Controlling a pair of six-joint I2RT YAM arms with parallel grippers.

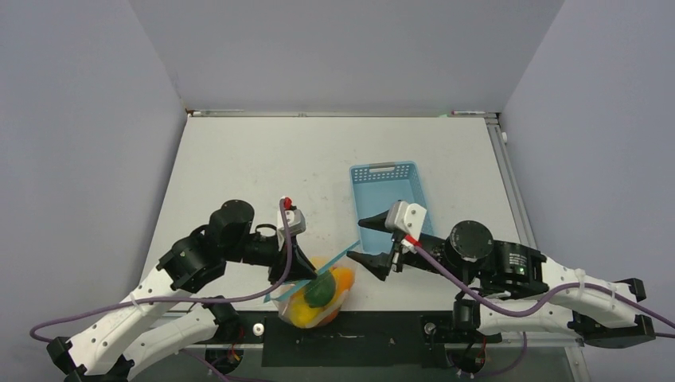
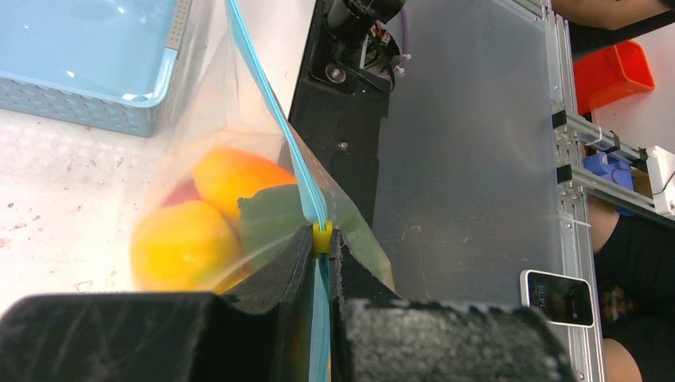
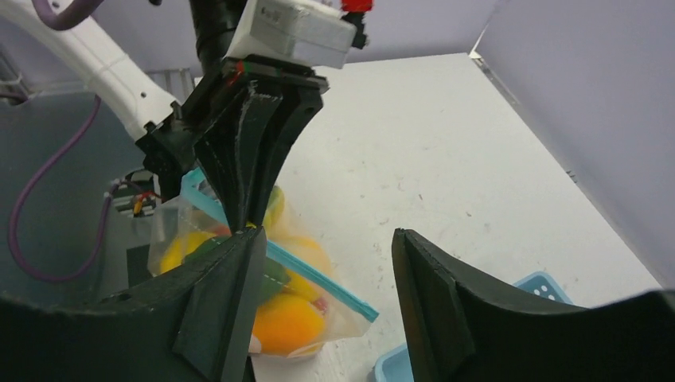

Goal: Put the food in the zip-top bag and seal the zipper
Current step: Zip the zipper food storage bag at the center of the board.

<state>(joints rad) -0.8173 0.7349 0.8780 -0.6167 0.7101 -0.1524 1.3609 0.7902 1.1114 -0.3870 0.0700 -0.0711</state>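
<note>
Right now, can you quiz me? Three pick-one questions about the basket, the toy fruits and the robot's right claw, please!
1. What colour is the lattice basket?
A. light blue
B. red
C. green

2. Where are the toy fruits?
A. in the basket
B. inside the zip-top bag
C. spread over the table

3. How is the right gripper?
A. open, holding nothing
B. shut on a fruit
C. shut on the basket

Answers:
1. A, its rim and walls are light blue.
2. B, they show through the clear plastic and none lies in the basket.
3. A, its two fingers stand wide apart beside the bag with nothing between them.
</note>
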